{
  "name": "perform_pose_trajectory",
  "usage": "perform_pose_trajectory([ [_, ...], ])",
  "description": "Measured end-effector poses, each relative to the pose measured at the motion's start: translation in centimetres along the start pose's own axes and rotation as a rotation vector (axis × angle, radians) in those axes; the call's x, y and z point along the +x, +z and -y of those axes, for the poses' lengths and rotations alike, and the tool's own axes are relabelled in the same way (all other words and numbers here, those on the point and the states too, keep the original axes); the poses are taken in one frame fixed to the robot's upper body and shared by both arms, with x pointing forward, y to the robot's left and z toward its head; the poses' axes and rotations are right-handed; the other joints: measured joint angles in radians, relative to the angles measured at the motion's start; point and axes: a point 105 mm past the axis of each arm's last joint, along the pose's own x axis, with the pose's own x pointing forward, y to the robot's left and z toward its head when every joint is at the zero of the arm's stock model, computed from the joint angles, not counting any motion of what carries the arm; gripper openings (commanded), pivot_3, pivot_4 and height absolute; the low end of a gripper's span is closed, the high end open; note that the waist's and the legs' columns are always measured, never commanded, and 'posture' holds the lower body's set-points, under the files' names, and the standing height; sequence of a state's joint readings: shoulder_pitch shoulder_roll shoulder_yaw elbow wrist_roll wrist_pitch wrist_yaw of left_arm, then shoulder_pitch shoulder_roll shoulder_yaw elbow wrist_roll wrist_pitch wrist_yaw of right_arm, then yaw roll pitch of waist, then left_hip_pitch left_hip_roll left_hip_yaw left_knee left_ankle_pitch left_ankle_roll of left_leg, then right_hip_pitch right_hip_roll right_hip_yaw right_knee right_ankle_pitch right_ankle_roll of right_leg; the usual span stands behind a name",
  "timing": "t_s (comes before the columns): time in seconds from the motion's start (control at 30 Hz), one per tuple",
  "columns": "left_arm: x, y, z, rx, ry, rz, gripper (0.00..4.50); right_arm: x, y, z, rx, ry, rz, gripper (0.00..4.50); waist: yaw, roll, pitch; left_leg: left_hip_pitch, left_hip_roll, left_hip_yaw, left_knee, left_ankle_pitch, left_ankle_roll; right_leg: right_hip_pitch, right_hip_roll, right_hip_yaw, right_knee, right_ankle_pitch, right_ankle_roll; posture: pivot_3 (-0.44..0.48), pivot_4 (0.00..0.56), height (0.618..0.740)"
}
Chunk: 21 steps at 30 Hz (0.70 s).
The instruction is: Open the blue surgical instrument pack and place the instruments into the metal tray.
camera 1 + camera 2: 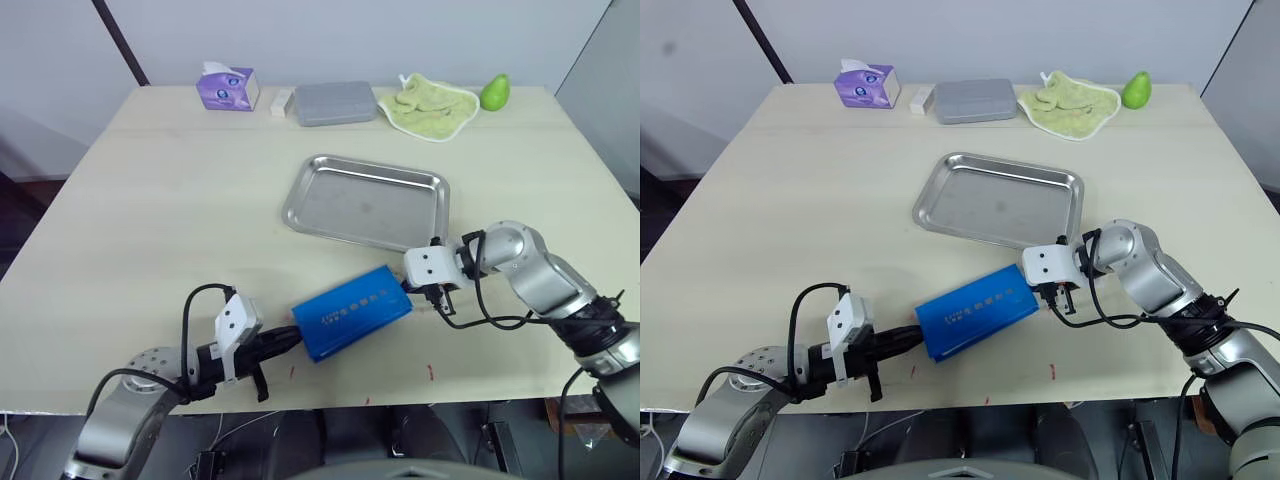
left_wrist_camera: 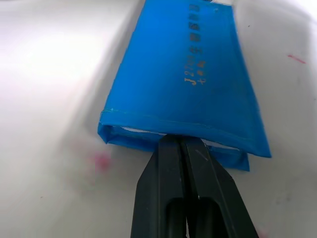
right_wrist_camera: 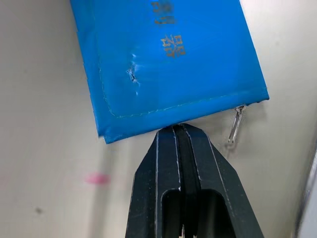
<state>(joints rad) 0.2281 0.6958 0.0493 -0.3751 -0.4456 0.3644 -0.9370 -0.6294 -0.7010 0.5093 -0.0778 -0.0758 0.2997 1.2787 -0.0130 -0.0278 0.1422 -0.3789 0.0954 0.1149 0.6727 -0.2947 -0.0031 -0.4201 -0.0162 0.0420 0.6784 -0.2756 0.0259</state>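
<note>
Both pincers are closed, one at each short end of the blue surgical instrument pack (image 1: pixel 352 312), which lies shut on the tabletop (image 1: pixel 150 200), long axis running between them. Left pincer (image 2: pixel 181 144) noses its open seam; right pincer (image 3: pixel 179 130) touches the zipper end, nearest the metal tray (image 1: pixel 368 200).

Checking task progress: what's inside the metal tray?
The metal tray shows a bare steel floor. The blue pack lies closed beside it, so its contents are hidden.

Pack (image 1: pixel 351 311) before tray (image 1: pixel 366 202)
</note>
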Motion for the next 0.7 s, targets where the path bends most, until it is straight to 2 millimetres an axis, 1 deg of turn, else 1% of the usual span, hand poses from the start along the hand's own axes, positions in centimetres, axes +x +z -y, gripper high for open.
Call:
perform_pose_trajectory([
  [0.2,-0.1,0.1,-1.1,0.038,-0.007,0.002,0.09,0.0,0.1,-1.4,0.062,-0.001,0.027,0.0,0.002,0.0,0.0,0.0,0.0,0.0,0.0,0.0,0.0,0.0,0.0,-0.001,0.0,0.0,0.0,0.0,0.15,0.74],
  [0.43,0.4,0.7,-2.5,0.093,-0.03,-0.004,0.09,-0.1,0.1,-3.0,0.153,-0.035,0.054,0.0,0.004,0.0,0.0,-0.001,0.0,-0.001,0.002,0.0,0.0,0.001,0.0,-0.001,0.0,0.0,0.0,0.0,0.15,0.74],
  [0.57,0.7,1.1,-2.9,0.106,-0.046,-0.005,0.09,-0.3,0.2,-4.1,0.183,-0.039,0.058,0.0,0.005,0.0,0.0,-0.001,0.0,-0.001,0.002,0.0,0.0,0.001,0.0,-0.001,0.0,0.0,0.001,0.0,0.15,0.74],
  [0.7,1.2,1.2,-2.7,0.114,-0.078,-0.01,0.09,-0.6,-0.1,-5.0,0.239,-0.052,0.066,0.0,0.006,0.0,0.0,-0.001,-0.001,-0.002,0.002,0.0,0.0,0.001,0.0,-0.001,0.0,0.0,0.001,0.0,0.15,0.74],
])
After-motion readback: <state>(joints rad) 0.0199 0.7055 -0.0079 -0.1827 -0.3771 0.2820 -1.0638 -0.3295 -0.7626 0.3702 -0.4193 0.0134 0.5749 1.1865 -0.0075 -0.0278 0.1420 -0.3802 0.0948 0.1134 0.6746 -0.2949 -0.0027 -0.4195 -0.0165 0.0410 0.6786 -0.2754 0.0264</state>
